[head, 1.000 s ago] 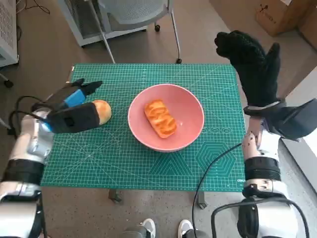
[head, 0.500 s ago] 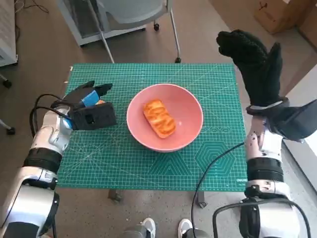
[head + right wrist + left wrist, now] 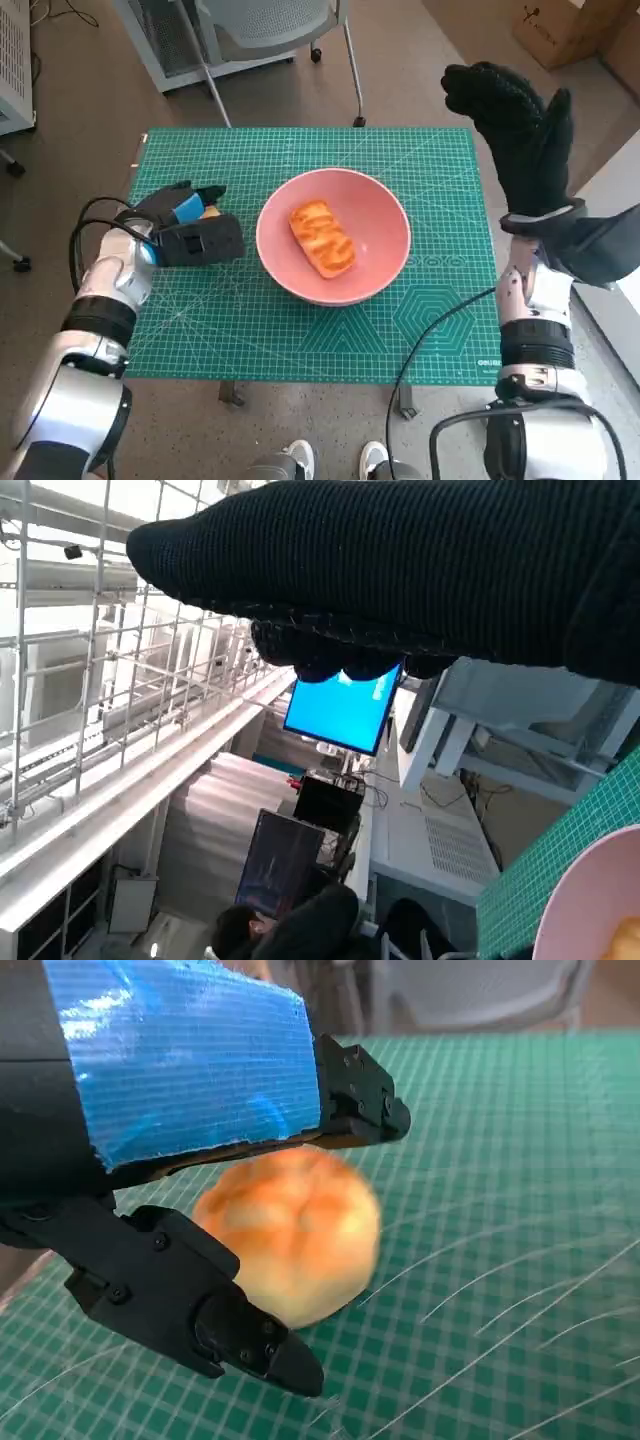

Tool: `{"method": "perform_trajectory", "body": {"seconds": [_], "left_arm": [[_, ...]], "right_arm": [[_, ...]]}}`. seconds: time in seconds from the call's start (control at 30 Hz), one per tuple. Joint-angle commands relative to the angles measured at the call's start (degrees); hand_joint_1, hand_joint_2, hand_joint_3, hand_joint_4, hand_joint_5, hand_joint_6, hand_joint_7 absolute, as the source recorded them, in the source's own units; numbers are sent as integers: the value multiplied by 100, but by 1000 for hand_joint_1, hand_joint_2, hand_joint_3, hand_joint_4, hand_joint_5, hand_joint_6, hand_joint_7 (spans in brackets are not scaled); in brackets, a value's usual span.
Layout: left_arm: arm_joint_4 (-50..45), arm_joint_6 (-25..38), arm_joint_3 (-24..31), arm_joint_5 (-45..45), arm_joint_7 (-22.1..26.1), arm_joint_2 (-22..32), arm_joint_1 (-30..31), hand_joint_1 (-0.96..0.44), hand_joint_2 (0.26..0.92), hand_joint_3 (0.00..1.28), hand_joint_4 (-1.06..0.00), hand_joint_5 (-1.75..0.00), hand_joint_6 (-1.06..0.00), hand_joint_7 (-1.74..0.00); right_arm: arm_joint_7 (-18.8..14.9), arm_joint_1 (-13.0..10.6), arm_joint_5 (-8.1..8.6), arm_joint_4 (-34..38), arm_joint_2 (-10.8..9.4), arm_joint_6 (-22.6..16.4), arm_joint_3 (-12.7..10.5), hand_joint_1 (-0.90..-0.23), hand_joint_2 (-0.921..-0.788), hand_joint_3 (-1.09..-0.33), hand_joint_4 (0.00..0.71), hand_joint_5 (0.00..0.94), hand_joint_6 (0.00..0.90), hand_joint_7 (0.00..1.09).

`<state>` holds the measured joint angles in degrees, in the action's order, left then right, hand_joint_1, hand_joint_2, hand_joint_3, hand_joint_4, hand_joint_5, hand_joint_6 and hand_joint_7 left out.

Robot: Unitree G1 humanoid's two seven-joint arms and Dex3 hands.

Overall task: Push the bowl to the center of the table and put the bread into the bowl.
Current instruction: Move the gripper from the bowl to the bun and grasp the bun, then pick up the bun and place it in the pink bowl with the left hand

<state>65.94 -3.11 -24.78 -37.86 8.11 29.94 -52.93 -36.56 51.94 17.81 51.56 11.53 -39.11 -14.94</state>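
Observation:
The pink bowl (image 3: 378,262) sits near the middle of the green mat, and its rim (image 3: 585,905) also shows in the right wrist view. A long glazed bread (image 3: 323,238) lies inside it. Left of the bowl, my left hand (image 3: 186,228) lies low over a round bun (image 3: 292,1230) on the mat. Black fingers (image 3: 352,1110) reach over the bun and another finger (image 3: 190,1295) runs beside it, close against it. A firm grip is not evident. In the head view only a sliver of that bun (image 3: 210,211) shows. My right hand (image 3: 518,130) is raised beyond the table's right edge, fingers apart, holding nothing.
The green cutting mat (image 3: 300,330) covers the small table. An office chair (image 3: 270,25) stands behind it and a cardboard box (image 3: 560,30) at the far right. A black cable (image 3: 430,320) hangs at the front right. Feet (image 3: 330,460) show below. A person (image 3: 300,925) sits by monitors.
My left hand has come down over the round bun and shifted slightly toward the bowl, hiding most of the bun. The right hand, bowl and long bread stay put.

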Motion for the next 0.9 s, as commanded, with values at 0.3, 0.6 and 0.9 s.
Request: {"method": "perform_trajectory", "body": {"seconds": [0.3, 0.6, 0.9], "left_arm": [[88, 189, -389, -351, -374, 3, -39, 56, 916, 99, -627, -1289, -662, -837], [-105, 135, -346, -282, -536, 114, 32, 2, 920, 105, -595, -1211, -639, -1203], [-310, 60, -254, -213, -635, 272, 81, 0, 920, 99, -620, -1181, -627, -1223]], "right_arm": [[51, -143, -21, 34, -5, -16, 9, -717, -921, -647, 190, 2, 347, 2], [25, -86, -14, 132, -21, -57, 12, -716, -921, -658, 189, 1, 346, 1], [-32, -68, 41, 99, -46, 31, 19, -720, -921, -661, 190, 1, 347, 2]]}}
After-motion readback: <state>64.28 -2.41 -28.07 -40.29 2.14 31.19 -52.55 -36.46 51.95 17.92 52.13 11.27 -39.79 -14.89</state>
